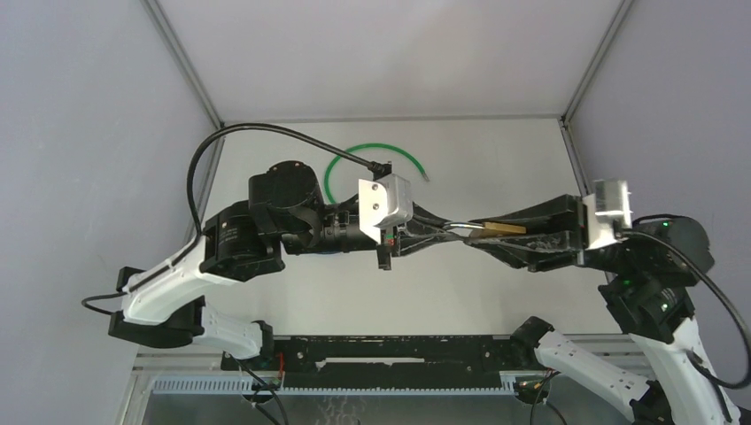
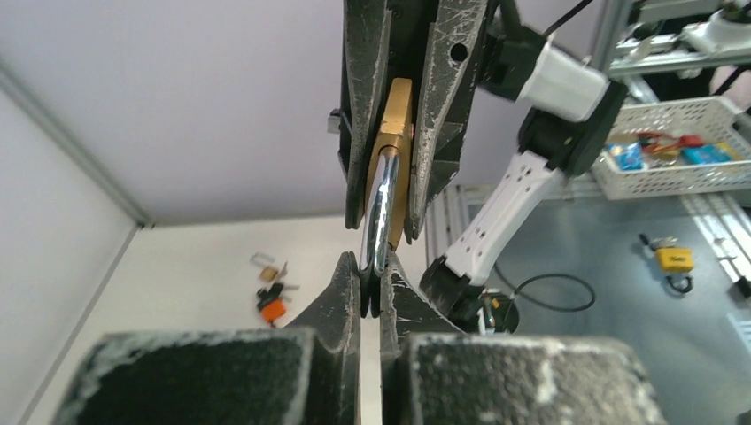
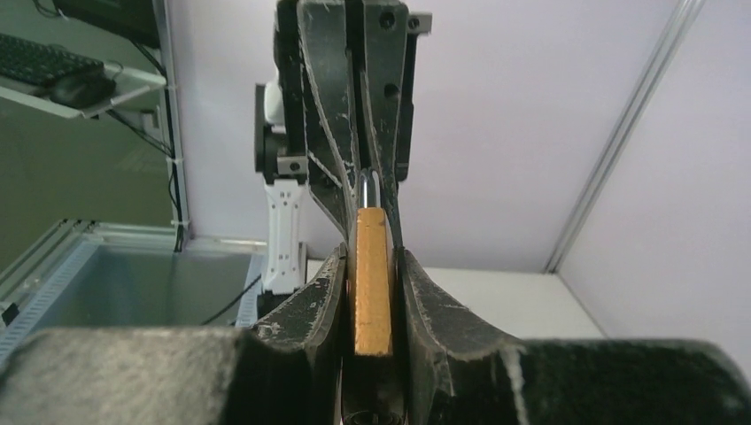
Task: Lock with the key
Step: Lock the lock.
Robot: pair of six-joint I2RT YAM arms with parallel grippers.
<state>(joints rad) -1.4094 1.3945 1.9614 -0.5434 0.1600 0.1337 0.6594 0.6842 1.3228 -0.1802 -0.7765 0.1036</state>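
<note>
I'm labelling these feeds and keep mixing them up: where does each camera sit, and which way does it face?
Top external: fixed above and behind the bases, looking down at the table; both arms show, meeting at the padlock.
Left wrist: on the left arm, facing the right arm; its own left claw shows, shut on the shackle.
Right wrist: on the right arm, facing the left arm; its own right claw shows, shut on the brass body.
Shared: both wrist views show the padlock and the opposite claw.
</note>
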